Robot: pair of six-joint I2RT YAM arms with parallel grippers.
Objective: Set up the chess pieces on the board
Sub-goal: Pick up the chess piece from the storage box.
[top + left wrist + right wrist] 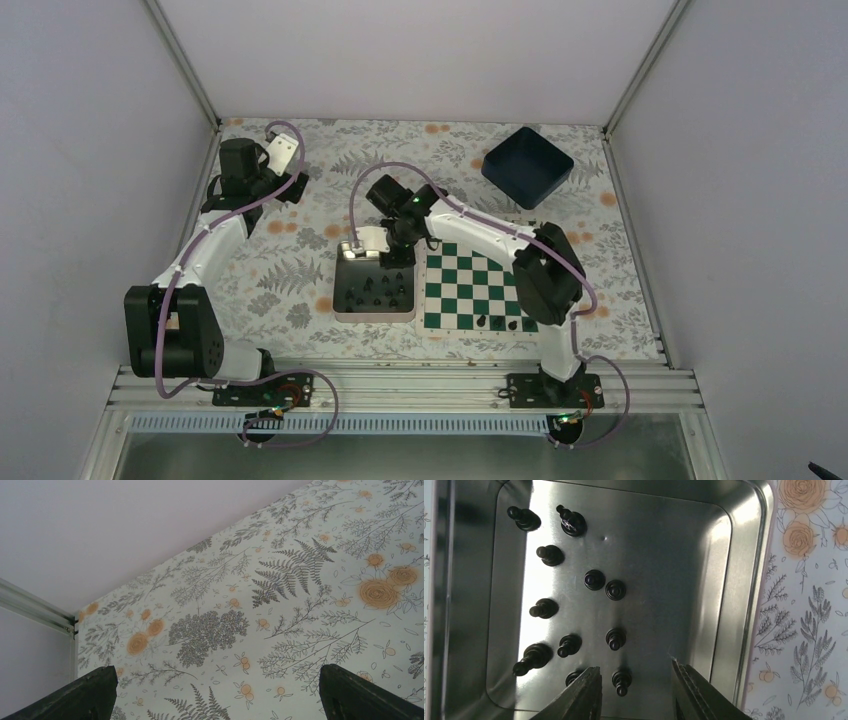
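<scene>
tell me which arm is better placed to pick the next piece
Right: the right gripper hangs open over the tin, a chess piece under its jaws. The left gripper faces only tablecloth.

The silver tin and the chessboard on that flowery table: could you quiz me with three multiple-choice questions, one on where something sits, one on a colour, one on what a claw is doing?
1. Seen from above, where is the tin relative to the board?
A. On top of it
B. Beside it, on its left
C. Beyond its far edge

2. What colour are the board's dark squares?
A. Red
B. Black
C. Green

3. How is the left claw?
A. Wide open, holding nothing
B. Shut on a black piece
C. Shut on the tin's rim

Answers:
1 B, the top view shows the tin just off the board's left edge.
2 C, green squares alternate with white ones.
3 A, its wrist view shows it spread wide with only tablecloth in between.
</scene>
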